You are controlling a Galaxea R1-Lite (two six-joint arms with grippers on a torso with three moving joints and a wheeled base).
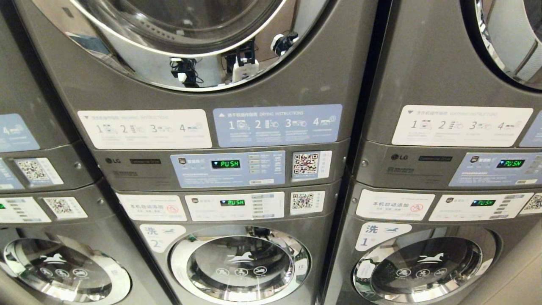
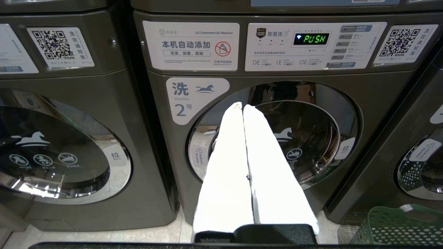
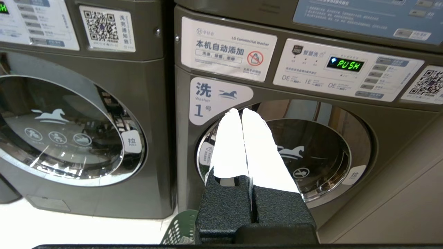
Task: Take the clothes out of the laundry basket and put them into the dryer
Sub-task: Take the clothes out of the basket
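1. Three stacked grey machine units stand side by side in the head view. The middle stack has a dryer door (image 1: 182, 38) with a chrome ring above and a washer door (image 1: 240, 264) below, both closed. Neither arm appears directly in this view.
2. Instruction labels: a white washing panel (image 1: 146, 128) and a blue drying panel (image 1: 278, 123) sit side by side under the upper door. Below them, two control displays (image 1: 225, 164) read "PUSH" in green.
3. Left gripper (image 2: 243, 107): its two white fingers (image 2: 228, 162) are pressed together along their full length, with nothing between them. It points at washer number 2 (image 2: 193, 100), whose round door is closed.
4. Right gripper (image 3: 241, 112): white fingers (image 3: 228, 148) likewise pressed together, pinching nothing. It points at washer number 1 (image 3: 214, 100), door closed.
5. Laundry basket (image 2: 401, 226): green, lattice-walled, standing on the pale floor (image 2: 121, 237) in front of the machines, near the foot of the unit to the right of washer number 2. Only a part of it shows at the edge of the left wrist view. A second small portion of its green rim (image 3: 180, 228) shows in the right wrist view, just beside the gripper body.
6. Clothes: a small pale patch shows at the basket's rim in the left wrist view; whether it is fabric cannot be told.
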